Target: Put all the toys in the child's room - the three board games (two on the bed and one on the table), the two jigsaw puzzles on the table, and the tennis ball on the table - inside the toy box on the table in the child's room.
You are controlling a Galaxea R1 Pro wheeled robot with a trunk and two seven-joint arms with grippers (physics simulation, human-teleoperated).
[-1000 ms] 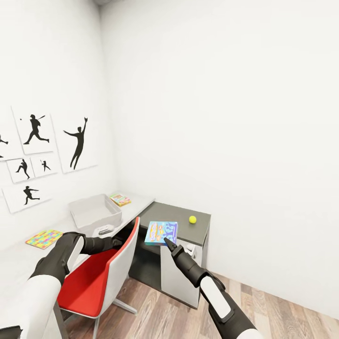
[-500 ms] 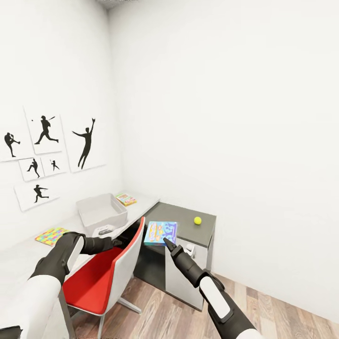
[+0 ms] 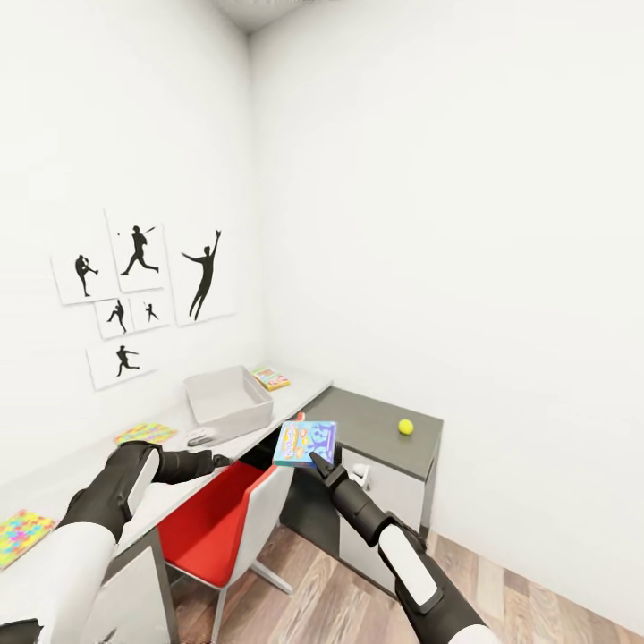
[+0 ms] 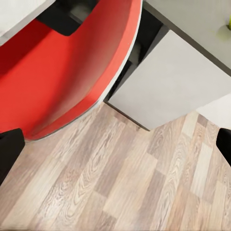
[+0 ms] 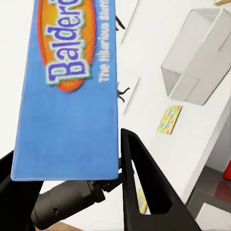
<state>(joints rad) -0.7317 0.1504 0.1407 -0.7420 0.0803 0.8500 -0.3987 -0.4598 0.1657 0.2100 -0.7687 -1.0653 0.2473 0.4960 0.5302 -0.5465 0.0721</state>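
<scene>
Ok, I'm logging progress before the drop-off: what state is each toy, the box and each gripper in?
Blue board game: held in the air by the right gripper.
Toy box: on the table, looks empty.
Tennis ball: resting on the grey desk section.
Jigsaw puzzles: flat on the table, outside the box.
Left gripper: open, empty.

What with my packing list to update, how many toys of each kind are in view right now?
Board games: 2, a blue board game in the right gripper and an orange-green board game on the table
Jigsaw puzzles: 2
Tennis ball: 1
Total: 5
</scene>
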